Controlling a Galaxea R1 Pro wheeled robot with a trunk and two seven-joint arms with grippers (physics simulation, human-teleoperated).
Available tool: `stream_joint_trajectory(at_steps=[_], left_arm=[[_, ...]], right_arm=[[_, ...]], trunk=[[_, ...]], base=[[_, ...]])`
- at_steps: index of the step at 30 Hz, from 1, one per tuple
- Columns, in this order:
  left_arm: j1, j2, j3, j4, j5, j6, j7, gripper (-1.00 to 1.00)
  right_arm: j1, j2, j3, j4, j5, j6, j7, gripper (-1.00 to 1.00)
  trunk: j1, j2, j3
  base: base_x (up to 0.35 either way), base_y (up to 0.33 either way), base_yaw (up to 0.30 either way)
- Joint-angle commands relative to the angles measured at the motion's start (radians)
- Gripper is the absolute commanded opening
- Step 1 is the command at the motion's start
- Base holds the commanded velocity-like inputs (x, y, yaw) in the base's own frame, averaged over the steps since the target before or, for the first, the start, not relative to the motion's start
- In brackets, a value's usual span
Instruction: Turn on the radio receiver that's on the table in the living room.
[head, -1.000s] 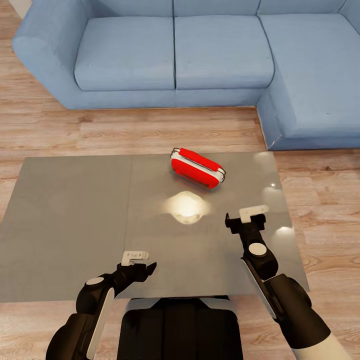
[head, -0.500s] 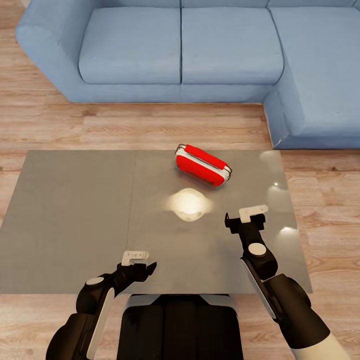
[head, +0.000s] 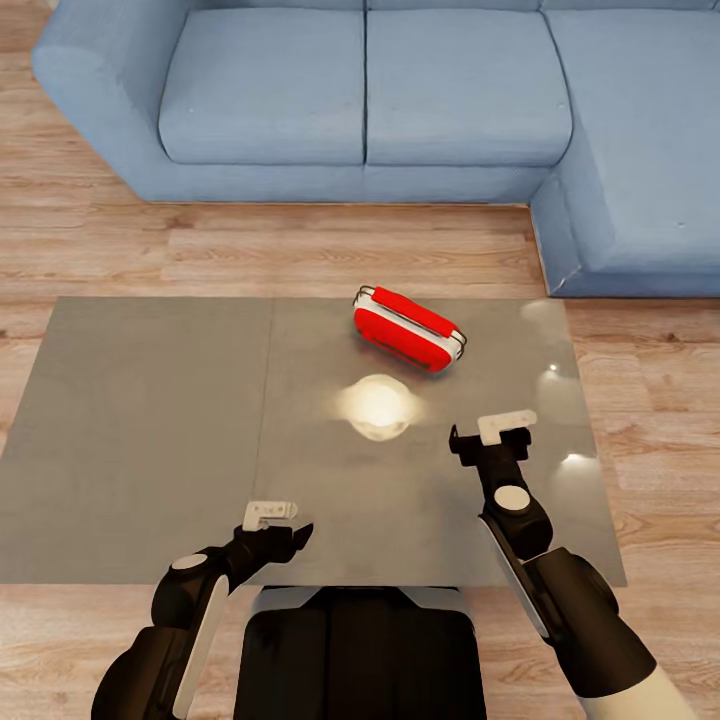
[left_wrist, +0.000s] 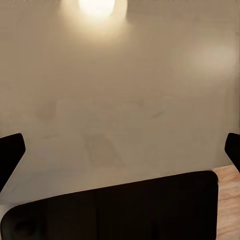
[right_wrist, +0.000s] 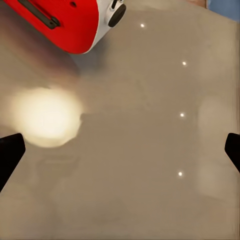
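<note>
The red radio receiver (head: 408, 328) lies on the far right part of the grey table (head: 150, 430), turned at an angle, its wire handle on top. A red corner of the radio receiver (right_wrist: 70, 25) with a dark knob also appears in the right wrist view. My right gripper (head: 490, 437) hovers open over the table, nearer me than the radio and slightly to its right, apart from it. In the right wrist view my right gripper (right_wrist: 120, 150) has nothing between its fingers. My left gripper (head: 275, 525) hangs open and empty over the table's near edge, and my left gripper (left_wrist: 120, 150) faces bare tabletop.
A blue L-shaped sofa (head: 365, 100) stands beyond the table and wraps round at the right. Light wood floor (head: 300, 250) lies between sofa and table. A bright lamp reflection (head: 377, 405) shines on the tabletop. My dark base (head: 360, 650) meets the table's near edge.
The whole picture has shifted a little, so the camera has moved; sofa and table sit slightly differently in view. Both arms hold the same pose.
</note>
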Motion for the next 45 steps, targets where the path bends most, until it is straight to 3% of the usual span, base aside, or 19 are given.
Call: stream_joint_trajectory(at_steps=[1, 38, 41, 45], left_arm=[[0.0, 0.0, 0.0, 0.0, 0.0, 0.0, 0.0, 1.0], [0.0, -0.013, -0.002, -0.003, -0.001, -0.018, 0.0, 1.0], [0.0, -0.012, -0.02, -0.002, -0.001, -0.019, -0.001, 1.0], [0.0, -0.011, -0.073, -0.001, -0.008, -0.02, 0.001, 1.0]], right_arm=[[0.0, 0.0, 0.0, 0.0, 0.0, -0.001, -0.001, 1.0], [0.0, 0.001, -0.003, 0.0, -0.001, -0.007, -0.005, 1.0], [0.0, 0.001, -0.003, 0.0, -0.001, -0.007, -0.005, 1.0], [0.0, 0.001, -0.002, 0.0, -0.001, -0.007, -0.005, 1.0]], trunk=[[0.0, 0.0, 0.0], [0.0, 0.0, 0.0], [0.0, 0.0, 0.0], [0.0, 0.0, 0.0]], base=[[0.0, 0.0, 0.0], [0.001, 0.0, 0.0], [0.14, 0.0, 0.0], [0.267, 0.0, 0.0]])
